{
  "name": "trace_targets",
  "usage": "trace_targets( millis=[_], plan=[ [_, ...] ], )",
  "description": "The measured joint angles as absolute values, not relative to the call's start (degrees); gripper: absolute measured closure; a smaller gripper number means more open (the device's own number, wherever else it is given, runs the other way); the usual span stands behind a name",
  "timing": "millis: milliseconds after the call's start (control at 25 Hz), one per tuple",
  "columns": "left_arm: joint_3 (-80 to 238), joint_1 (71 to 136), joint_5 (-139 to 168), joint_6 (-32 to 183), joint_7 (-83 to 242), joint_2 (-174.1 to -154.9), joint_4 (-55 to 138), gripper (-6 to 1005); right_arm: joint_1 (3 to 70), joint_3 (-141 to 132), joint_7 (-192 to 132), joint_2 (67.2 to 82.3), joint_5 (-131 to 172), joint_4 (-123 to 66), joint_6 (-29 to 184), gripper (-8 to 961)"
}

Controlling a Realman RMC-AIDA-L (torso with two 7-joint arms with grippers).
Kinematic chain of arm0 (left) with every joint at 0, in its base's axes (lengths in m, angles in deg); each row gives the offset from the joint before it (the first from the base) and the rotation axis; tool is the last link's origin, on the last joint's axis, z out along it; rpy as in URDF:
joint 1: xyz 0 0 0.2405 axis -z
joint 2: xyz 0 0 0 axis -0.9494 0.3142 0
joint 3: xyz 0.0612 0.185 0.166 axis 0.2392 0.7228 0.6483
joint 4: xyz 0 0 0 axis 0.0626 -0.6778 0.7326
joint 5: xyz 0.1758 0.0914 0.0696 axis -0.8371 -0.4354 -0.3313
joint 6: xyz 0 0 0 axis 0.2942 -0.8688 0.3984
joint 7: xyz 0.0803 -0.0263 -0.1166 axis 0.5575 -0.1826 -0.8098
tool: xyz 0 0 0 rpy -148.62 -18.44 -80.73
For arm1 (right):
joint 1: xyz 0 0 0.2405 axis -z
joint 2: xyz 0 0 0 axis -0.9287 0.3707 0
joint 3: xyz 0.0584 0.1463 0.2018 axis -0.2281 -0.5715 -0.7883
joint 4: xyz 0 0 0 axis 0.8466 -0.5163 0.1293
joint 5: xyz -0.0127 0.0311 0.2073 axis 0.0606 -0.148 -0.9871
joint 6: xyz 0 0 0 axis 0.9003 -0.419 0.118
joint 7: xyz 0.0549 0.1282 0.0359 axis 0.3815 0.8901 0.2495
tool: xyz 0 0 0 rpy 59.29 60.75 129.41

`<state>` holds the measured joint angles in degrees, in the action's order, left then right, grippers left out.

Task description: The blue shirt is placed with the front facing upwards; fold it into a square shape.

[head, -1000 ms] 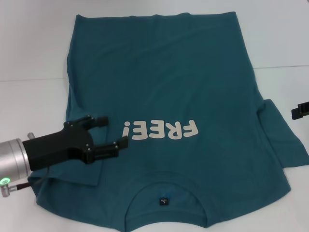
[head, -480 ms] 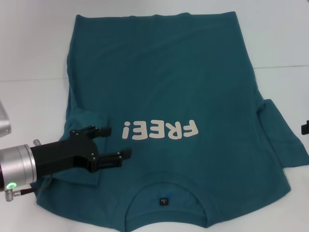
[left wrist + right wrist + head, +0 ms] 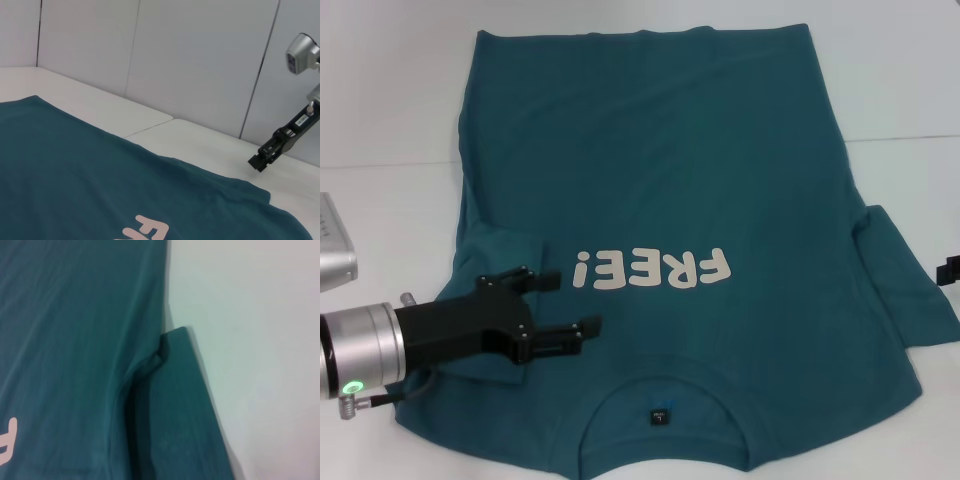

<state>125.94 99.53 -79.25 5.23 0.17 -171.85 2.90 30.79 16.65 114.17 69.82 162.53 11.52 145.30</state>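
The blue shirt point(image 3: 660, 150) lies flat on the white table, front up, collar toward me, with white letters "FREE!" point(image 3: 653, 268) across the chest. Its left sleeve point(image 3: 500, 250) is folded inward onto the body. My left gripper point(image 3: 570, 302) hovers open over the shirt's near left part, just in front of that folded sleeve, with nothing between its fingers. The right sleeve point(image 3: 900, 290) still spreads outward; the right wrist view shows this sleeve point(image 3: 180, 415) from close above. My right gripper point(image 3: 950, 268) shows only as a dark tip at the right edge, off the shirt.
White table point(image 3: 380, 90) surrounds the shirt, with a seam line across it. The left wrist view shows the shirt point(image 3: 60, 175), pale wall panels behind the table and the right arm's gripper point(image 3: 265, 156) above the bare tabletop.
My left gripper has drawn back toward the near edge and slightly right, uncovering the folded left sleeve. The right gripper has slid farther off the right edge.
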Motion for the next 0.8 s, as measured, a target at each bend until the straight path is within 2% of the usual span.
trace_targets(
  millis=[800],
  plan=[
    [126.65, 100.01, -79.75, 5.21, 0.08, -171.89, 3.29, 85, 29.53, 16.8, 113.89, 70.32, 161.48, 6.7, 141.06, 63]
  ],
)
